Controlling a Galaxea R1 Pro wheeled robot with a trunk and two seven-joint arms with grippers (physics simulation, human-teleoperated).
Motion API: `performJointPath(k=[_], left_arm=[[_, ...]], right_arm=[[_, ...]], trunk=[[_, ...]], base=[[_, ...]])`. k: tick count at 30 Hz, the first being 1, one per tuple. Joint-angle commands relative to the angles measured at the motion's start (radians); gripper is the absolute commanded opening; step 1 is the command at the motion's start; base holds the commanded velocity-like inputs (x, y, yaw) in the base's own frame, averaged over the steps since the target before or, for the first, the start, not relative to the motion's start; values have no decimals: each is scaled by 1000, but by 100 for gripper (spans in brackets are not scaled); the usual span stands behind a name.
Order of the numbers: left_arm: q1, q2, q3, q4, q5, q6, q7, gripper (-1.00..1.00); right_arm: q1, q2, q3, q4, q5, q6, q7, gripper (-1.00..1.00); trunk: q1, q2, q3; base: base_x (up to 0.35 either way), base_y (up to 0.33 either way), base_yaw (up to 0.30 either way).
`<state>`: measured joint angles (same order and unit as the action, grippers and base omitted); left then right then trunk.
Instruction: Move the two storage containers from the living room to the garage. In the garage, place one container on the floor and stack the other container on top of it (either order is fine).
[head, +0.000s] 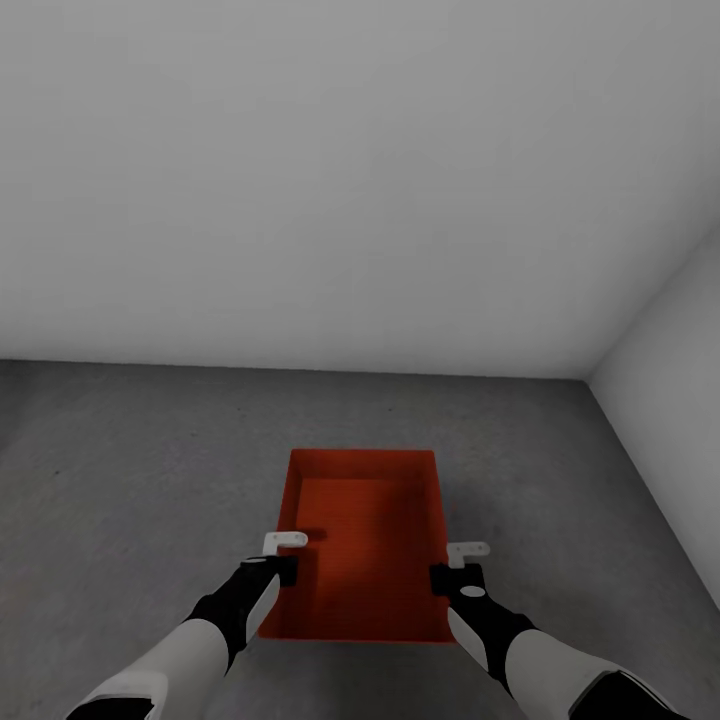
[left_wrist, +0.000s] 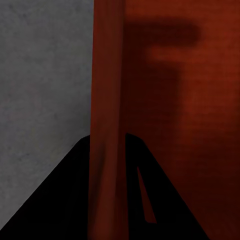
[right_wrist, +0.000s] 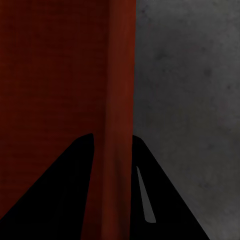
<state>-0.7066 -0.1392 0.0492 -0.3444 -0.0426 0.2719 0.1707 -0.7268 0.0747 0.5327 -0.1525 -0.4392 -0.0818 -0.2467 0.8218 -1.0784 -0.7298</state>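
One orange-red open-topped storage container (head: 365, 540) sits low in front of me over the dark grey concrete floor (head: 130, 470) of the garage. My left gripper (head: 283, 568) is shut on its left side wall near the front, and my right gripper (head: 447, 577) is shut on its right side wall. In the left wrist view the thin wall (left_wrist: 105, 100) runs between the left gripper (left_wrist: 107, 150) fingers. The right wrist view shows the other wall (right_wrist: 120, 75) pinched in the right gripper (right_wrist: 112, 145). The container is empty. I cannot tell whether it touches the floor.
A plain pale grey wall (head: 350, 180) stands a short way beyond the container. Another pale wall (head: 670, 420) closes the right side and meets it in a corner. Open concrete stretches to the left and around the bin.
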Motion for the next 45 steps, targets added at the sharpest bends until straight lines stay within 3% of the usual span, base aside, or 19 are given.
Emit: performJointPath(k=[1,12,45], left_arm=[[-1,0,24,-57,-30,9,5,-100],[-1,-1,26,-59,-30,9,6,-100],[-1,-1,26,-57,-29,9,6,-100]], right_arm=[[0,0,7,11,-18,-7,-1,-100],[0,-1,7,11,-18,-7,-1,-100],[0,0,7,11,-18,-7,-1,-100]], trunk=[[4,-8,-4],[8,-15,-7],[134,-246,-110]], base=[[0,0,0],[0,0,0],[0,0,0]])
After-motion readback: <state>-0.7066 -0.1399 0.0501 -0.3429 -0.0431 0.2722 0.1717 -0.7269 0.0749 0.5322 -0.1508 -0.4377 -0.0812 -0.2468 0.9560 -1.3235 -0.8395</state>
